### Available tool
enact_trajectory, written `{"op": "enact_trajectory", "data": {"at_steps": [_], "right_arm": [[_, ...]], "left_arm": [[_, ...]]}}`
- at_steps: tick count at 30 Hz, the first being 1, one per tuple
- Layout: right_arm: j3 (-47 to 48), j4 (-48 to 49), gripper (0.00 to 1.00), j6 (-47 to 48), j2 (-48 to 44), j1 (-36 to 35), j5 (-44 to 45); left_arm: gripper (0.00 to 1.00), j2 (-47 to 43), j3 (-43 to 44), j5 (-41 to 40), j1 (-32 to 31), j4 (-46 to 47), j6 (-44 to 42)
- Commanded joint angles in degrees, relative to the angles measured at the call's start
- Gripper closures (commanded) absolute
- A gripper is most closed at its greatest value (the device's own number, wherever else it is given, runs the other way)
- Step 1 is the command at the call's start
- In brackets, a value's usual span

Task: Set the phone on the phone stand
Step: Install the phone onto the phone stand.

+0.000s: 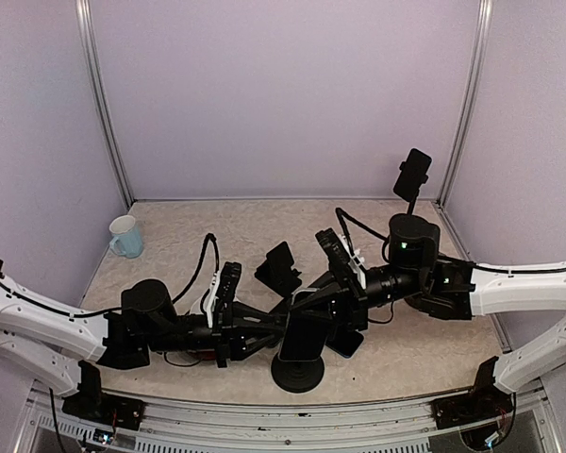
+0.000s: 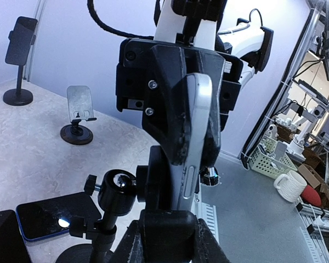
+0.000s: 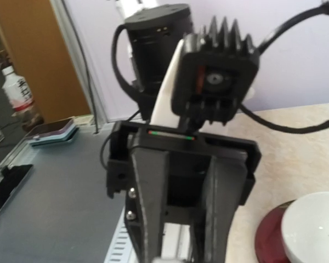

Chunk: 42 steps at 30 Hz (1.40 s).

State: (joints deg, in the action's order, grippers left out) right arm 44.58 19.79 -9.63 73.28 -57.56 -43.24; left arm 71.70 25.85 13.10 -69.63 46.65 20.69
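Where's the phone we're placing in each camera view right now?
Top external: the phone is at bottom centre, just above the phone stand and its round base.
Left wrist: the phone is in the centre, edge-on, with its silver side facing the camera.
Right wrist: cannot make it out.
Shared landmark: the tall stand is at the back right in the top view and at top left in the left wrist view.

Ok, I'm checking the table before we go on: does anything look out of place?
Nothing spilled or broken. One spare phone lies flat on the table beside the stand, while the right fingers hold the phone upright.
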Motion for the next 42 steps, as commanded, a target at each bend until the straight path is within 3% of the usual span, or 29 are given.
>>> {"op": "enact_trajectory", "data": {"at_steps": [1, 17, 29, 34, 42], "right_arm": [[-2.8, -12.2, 1.00, 0.9, -0.8, 4.4, 5.4], [3.5, -16.3, 1.00, -4.0, 10.6, 4.5, 9.4], [6.3, -16.8, 1.00, -4.0, 12.0, 4.4, 7.4], [6.6, -16.9, 1.00, -3.3, 12.1, 4.3, 7.7], [6.3, -16.1, 1.00, -3.2, 13.3, 4.3, 6.9]], "left_arm": [[1.00, -4.5, -0.8, -0.4, 0.3, 6.3, -1.4], [1.00, -4.9, -0.7, -3.9, -0.8, 5.2, -3.2], [1.00, -2.7, 0.9, -3.2, -1.0, 3.6, -4.2], [0.84, -2.1, 1.2, -3.6, -0.7, 3.5, -4.4], [0.48, -2.5, 0.9, -3.0, 0.0, 3.4, -4.0]]}}
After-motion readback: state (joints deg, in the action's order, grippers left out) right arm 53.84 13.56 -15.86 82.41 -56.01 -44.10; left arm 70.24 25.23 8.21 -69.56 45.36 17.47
